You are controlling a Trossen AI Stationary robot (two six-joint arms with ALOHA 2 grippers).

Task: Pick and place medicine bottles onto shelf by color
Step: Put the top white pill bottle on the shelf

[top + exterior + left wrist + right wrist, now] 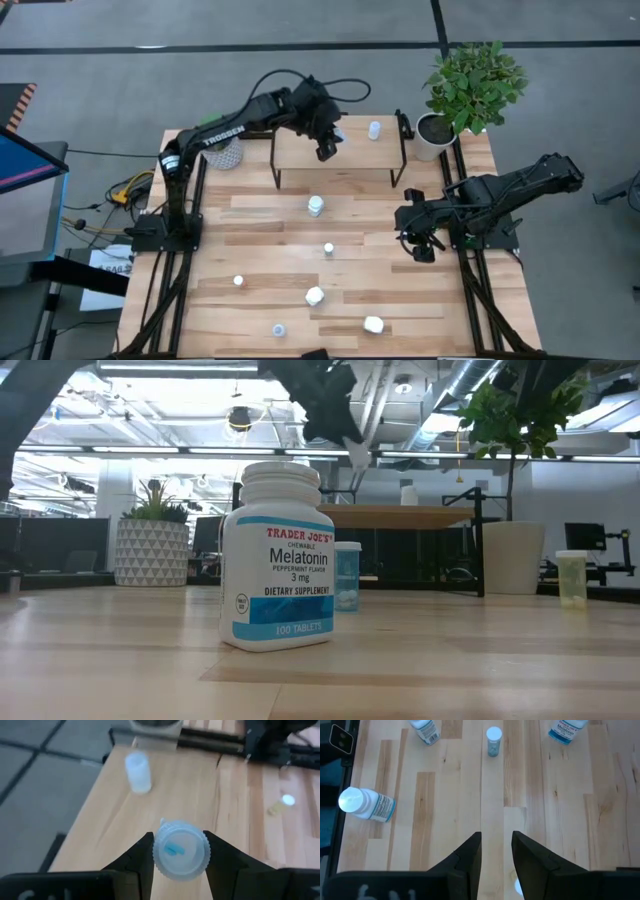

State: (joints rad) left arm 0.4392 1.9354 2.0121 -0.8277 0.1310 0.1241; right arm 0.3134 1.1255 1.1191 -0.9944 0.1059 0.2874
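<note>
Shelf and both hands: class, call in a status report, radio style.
Left hand over the shelf, shut on a pale-blue bottle. Right hand idle over the table's right side, empty. One bottle already shelved; nothing blocking.

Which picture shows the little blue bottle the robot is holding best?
The left wrist view: the pale-blue bottle fills the middle, pinched between the left gripper's fingers above the shelf. In the high view the left gripper partly hides it. The low view shows only a small part of it; the right wrist view misses it.
</note>
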